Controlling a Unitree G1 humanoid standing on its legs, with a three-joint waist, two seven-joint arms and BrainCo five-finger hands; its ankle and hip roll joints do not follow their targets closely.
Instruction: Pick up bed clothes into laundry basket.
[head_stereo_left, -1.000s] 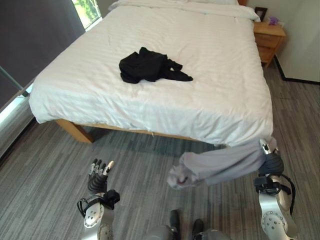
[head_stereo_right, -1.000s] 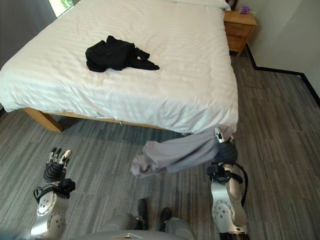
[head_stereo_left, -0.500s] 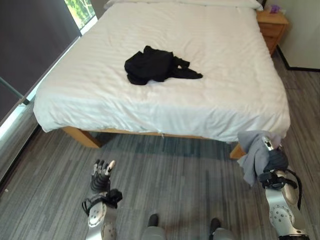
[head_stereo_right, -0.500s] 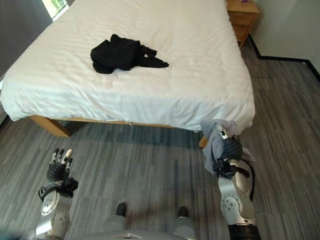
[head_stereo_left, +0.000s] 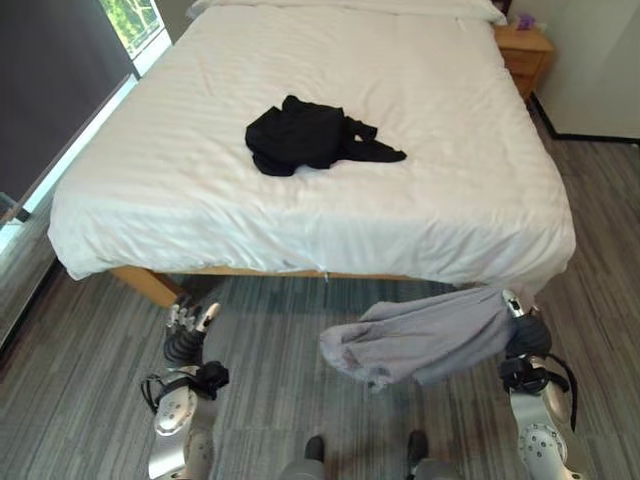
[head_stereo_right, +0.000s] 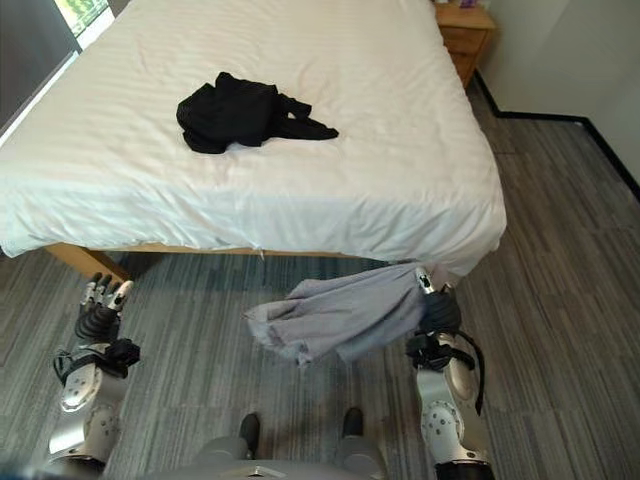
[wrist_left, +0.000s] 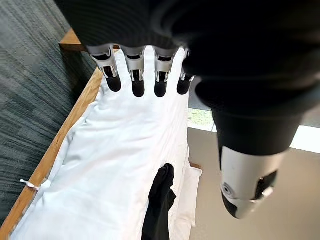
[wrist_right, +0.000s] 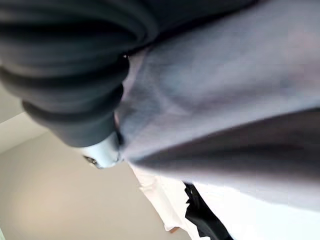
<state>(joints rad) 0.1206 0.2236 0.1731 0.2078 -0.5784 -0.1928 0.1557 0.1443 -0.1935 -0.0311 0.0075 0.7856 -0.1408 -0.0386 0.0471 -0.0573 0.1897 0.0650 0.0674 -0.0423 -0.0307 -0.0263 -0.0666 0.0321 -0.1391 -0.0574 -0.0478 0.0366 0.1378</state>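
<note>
A grey garment (head_stereo_left: 420, 338) hangs in the air in front of the bed's near edge, stretched out to the left from my right hand (head_stereo_left: 526, 338), which is shut on one end of it. In the right wrist view the grey garment (wrist_right: 230, 100) covers the fingers. A black piece of clothing (head_stereo_left: 310, 135) lies crumpled on the white bedding (head_stereo_left: 420, 200) near the middle of the bed; its dark shape also appears as black clothing (wrist_left: 159, 202) in the left wrist view. My left hand (head_stereo_left: 186, 345) hovers high above the floor at the left, open, fingers (wrist_left: 134, 75) straight and holding nothing.
A wooden bed frame (head_stereo_left: 150, 285) shows under the bedding at the near left corner. A wooden nightstand (head_stereo_left: 524, 55) stands at the bed's far right by the wall. A window (head_stereo_left: 130, 20) is at the far left. Grey striped carpet (head_stereo_left: 90, 380) covers the floor.
The grey garment, bunched by my right hand half a second ago, has swung out to the left again. The camera shifted, so the bed sits slightly differently in view.
</note>
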